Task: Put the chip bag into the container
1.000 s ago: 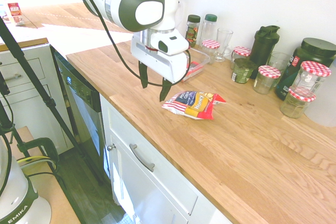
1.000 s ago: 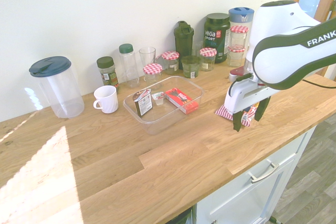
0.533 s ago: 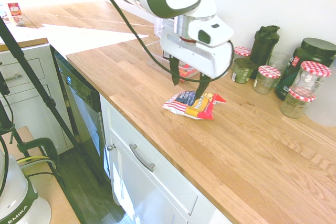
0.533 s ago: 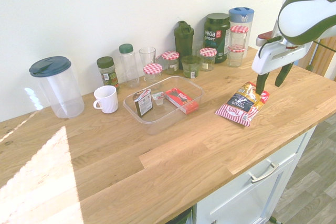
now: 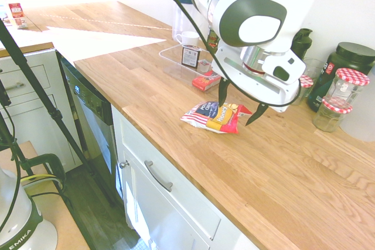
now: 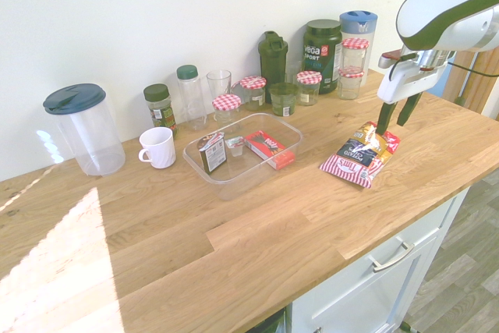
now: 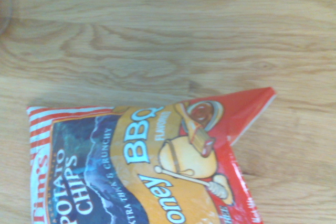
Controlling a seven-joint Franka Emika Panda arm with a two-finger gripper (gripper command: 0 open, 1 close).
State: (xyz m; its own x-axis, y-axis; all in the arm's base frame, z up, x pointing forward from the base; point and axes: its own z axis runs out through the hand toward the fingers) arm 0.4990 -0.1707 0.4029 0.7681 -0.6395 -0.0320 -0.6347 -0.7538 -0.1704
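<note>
The potato chip bag lies flat on the wooden desk, printed side up, near the front edge. The wrist view shows its red-and-white stripes, a dark blue panel and a yellow-orange area reading "BBQ". The tool hangs above the bag's red end, pointing down, its 2 dark fingers spread wide apart with nothing between them. They do not touch the bag.

The clear plastic container sits well apart from the bag, further along the desk. Inside it are a small dark carton standing upright, a small glass and a flat red packet.

A white mug stands just beside the container, and a clear pitcher with a dark blue lid stands beyond the mug. Along the wall behind the container there is a row of items: a spice jar with a green lid, a clear bottle, a drinking glass, jars with red-checked lids, a dark green shaker bottle and a large dark tub labelled "vega".
</note>
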